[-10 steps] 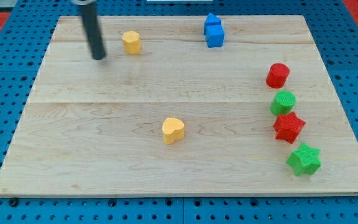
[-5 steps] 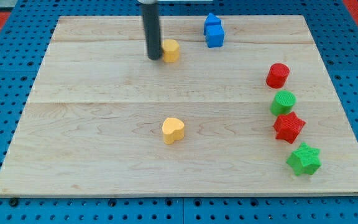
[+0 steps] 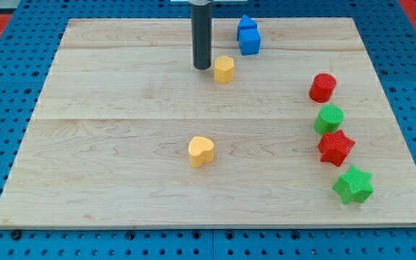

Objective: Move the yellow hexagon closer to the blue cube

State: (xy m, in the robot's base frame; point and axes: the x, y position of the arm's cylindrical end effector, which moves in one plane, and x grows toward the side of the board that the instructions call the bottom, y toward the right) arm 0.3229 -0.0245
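Note:
The yellow hexagon (image 3: 224,69) sits on the wooden board near the view's top centre. The blue cube (image 3: 249,41) lies up and to the right of it, a short gap away, with a second blue block (image 3: 246,24) touching it just behind. My tip (image 3: 201,66) rests on the board just left of the yellow hexagon, close to it or touching it.
A yellow heart (image 3: 201,152) lies at the board's middle. Down the right side stand a red cylinder (image 3: 323,87), a green cylinder (image 3: 329,118), a red star (image 3: 335,147) and a green star (image 3: 353,185). The wooden board (image 3: 85,144) lies on a blue pegboard.
My tip swept rightward along the top of the board and pushed the yellow hexagon right and slightly down, closer to the blue cube. The other blocks stayed put.

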